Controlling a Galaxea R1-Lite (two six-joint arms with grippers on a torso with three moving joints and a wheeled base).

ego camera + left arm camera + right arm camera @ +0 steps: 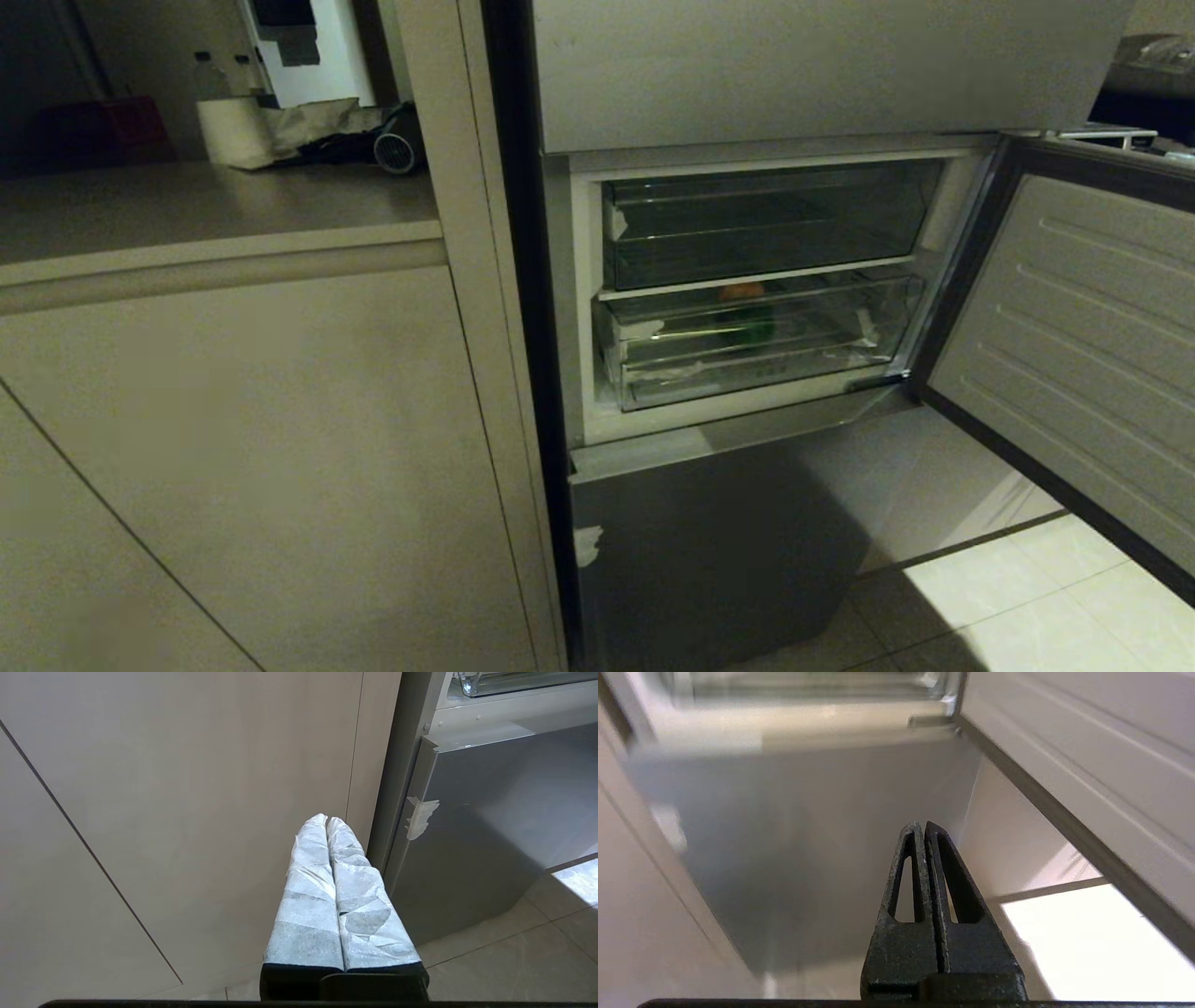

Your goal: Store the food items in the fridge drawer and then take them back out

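The fridge's middle compartment stands open. Its lower clear fridge drawer, with whitish tape scraps on the front edge, is pushed in. Through its wall an orange-tan food item and a green shape show dimly. Neither arm appears in the head view. My left gripper, its fingers wrapped in white, is shut on nothing and points at the cabinet front beside the fridge. My right gripper is shut and empty, low before the grey lower door, below the drawer.
An upper clear drawer sits above. The compartment's open door swings out at the right. A grey steel lower door is shut below. A beige cabinet and a counter with a paper roll stand left.
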